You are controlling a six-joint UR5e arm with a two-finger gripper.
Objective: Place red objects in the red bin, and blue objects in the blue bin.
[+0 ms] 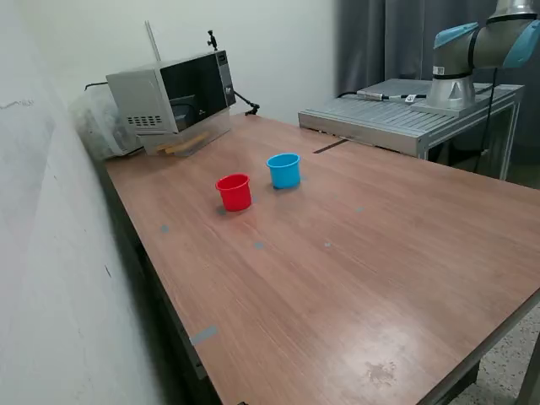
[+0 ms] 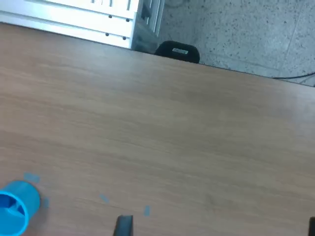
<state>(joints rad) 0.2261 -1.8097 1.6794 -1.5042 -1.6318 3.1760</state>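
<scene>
We face a long wooden counter (image 1: pixel 363 253) set against a pale wall, with a microwave (image 1: pixel 173 97) at its far corner and a metal stand (image 1: pixel 405 114) carrying the arm's base (image 1: pixel 460 72) beyond its far edge. The red bin (image 1: pixel 234 191) and the blue bin (image 1: pixel 284 170) stand upright just beside each other in the counter's far half, nearer the wall-side edge, apart by a narrow gap. We see no red or blue cubes on the counter in either view, so we judge they are either already in the cups or out of frame; the cup interiors do not show well enough to tell. In the wrist view only dark finger tips (image 2: pixel 123 226) of the hand show at the frame edge, well apart, so we read the hand as released and holding nothing, with the blue bin off to one side. Most of the counter lies bare, leaving wide room toward its near edge
</scene>
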